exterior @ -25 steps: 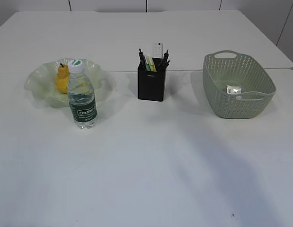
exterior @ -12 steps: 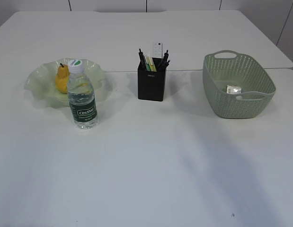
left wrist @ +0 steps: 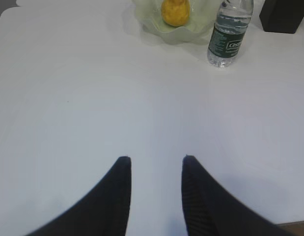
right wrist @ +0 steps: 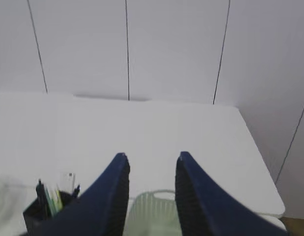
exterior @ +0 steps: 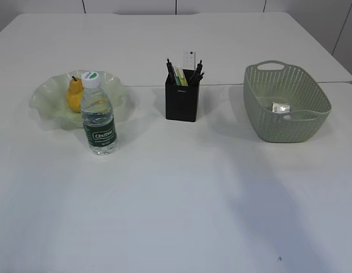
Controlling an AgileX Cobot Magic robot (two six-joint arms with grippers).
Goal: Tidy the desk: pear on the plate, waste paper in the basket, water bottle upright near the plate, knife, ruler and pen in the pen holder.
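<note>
Pear (exterior: 75, 94) on the plate (exterior: 44, 100), Cestbon bottle (exterior: 99, 120) upright beside it, wrapper (exterior: 281, 107) in the basket (exterior: 289, 128), tools in the pen holder (exterior: 182, 102): we judge tidying done, so our left gripper (left wrist: 153, 158) and right gripper (right wrist: 151, 155), parted and empty, need only stay clear.

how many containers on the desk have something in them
3: the plate at left holds the pear, the pen holder in the middle holds stationery, the basket at right holds the waste paper.
</note>
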